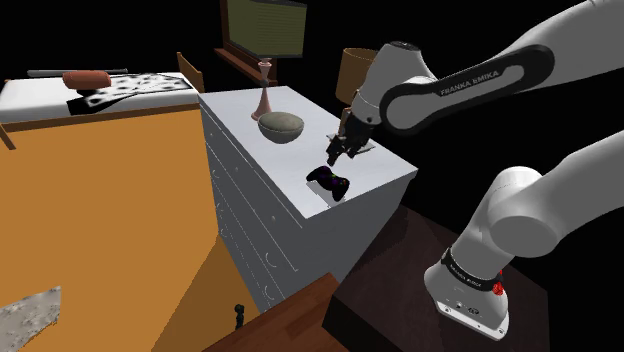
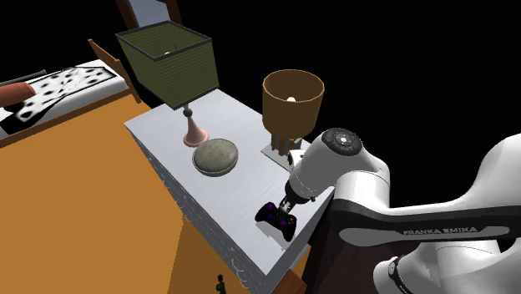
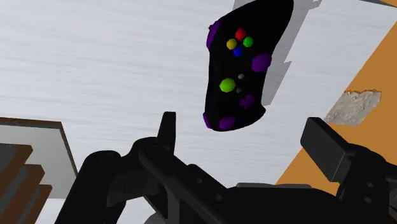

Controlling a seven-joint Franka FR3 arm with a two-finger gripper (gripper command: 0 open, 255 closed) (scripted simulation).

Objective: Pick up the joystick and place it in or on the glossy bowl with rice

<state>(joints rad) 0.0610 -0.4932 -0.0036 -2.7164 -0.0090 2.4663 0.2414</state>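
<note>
Above the black gamepad with purple knobs (image 3: 245, 60), on a white dresser (image 1: 285, 165), the black gripper (image 1: 333, 156) hovers, jaws apart; best to centre over its waist, then descend.

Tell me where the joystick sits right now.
In the shoulder view the joystick lies on the white dresser near its closest corner, just below the open end effector, with the grey bowl farther back.

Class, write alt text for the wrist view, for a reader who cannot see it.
A black joystick with purple and coloured buttons lies on a white dresser top. Two black fingers stand open near it, not touching. Orange floor shows past the top's edge.
</note>
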